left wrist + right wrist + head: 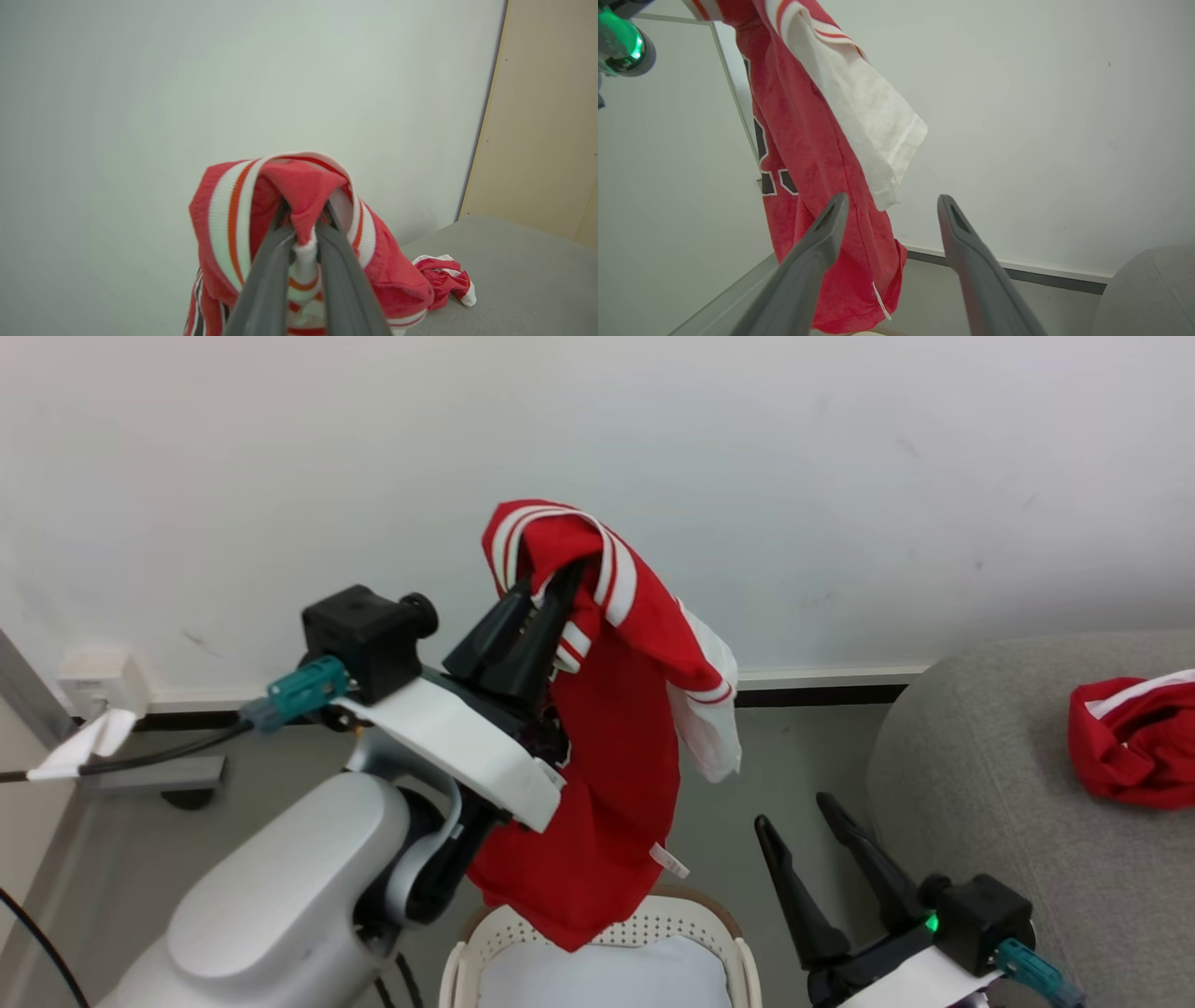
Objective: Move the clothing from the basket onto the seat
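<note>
My left claw (553,577), mid-frame, is clamped on a red jersey (616,756) hanging over the basket (742,957) at bottom center. Right claw (794,810) is spread, holding nothing. Another red garment (1134,742) already lies on the seat (971,784) at right edge. Prob. last piece; needs carrying over.

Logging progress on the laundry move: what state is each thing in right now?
Left hand: shut on red striped fabric jersey.
Right hand: open, empty.
Red striped fabric jersey: lifted, hanging over cream perforated plastic basket.
Cream perforated plastic basket: holds pale bluish-white pad.
Crumpled red-and-white garment: lying on light-grey upholstered seat.
</note>
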